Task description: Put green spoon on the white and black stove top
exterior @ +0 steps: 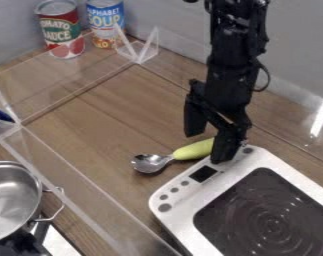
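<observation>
The green spoon lies flat on the wooden table, silver bowl to the left, yellow-green handle pointing right toward the stove's back edge. The white and black stove top fills the lower right, its dark button panel facing the spoon. My gripper points straight down over the spoon's handle, open, one finger behind the handle and the other in front, by the stove's rim. The handle's right end is hidden behind the front finger. Nothing is held.
A steel pot sits at the lower left. Two cans stand at the back left behind a clear plastic barrier that runs across the table.
</observation>
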Motion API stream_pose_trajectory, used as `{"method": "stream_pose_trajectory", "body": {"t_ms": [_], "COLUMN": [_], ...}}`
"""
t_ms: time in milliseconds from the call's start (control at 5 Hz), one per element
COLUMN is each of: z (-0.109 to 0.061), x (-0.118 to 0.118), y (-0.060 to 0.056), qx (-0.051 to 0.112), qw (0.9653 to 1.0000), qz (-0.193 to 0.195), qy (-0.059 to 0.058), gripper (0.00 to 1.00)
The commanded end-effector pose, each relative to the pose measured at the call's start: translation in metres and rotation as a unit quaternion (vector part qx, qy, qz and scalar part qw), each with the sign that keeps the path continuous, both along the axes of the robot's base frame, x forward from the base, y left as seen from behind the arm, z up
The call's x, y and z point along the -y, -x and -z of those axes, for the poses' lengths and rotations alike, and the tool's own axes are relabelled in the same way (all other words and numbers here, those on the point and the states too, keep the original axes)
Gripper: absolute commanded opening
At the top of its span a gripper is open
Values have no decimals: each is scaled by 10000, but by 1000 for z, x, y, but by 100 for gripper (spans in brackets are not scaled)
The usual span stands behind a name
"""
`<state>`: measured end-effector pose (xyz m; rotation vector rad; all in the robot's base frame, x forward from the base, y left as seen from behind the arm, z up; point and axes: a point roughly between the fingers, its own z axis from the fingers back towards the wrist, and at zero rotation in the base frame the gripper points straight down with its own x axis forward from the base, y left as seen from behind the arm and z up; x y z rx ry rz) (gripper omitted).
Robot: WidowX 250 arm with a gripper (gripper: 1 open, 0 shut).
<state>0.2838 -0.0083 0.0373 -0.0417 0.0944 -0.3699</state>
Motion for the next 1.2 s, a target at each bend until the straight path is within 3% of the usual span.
{"method": "stream_pose_trajectory", "body": {"t_ms": [0,600,1000], "z": [0,-15,-15], "x": [1,8,8], "y": [-2,3,5], "qx": [30,64,47], "qw": [9997,9981,9963], "qz": [250,481,588], "qy": [62,390,620], "gripper": [100,100,100]}}
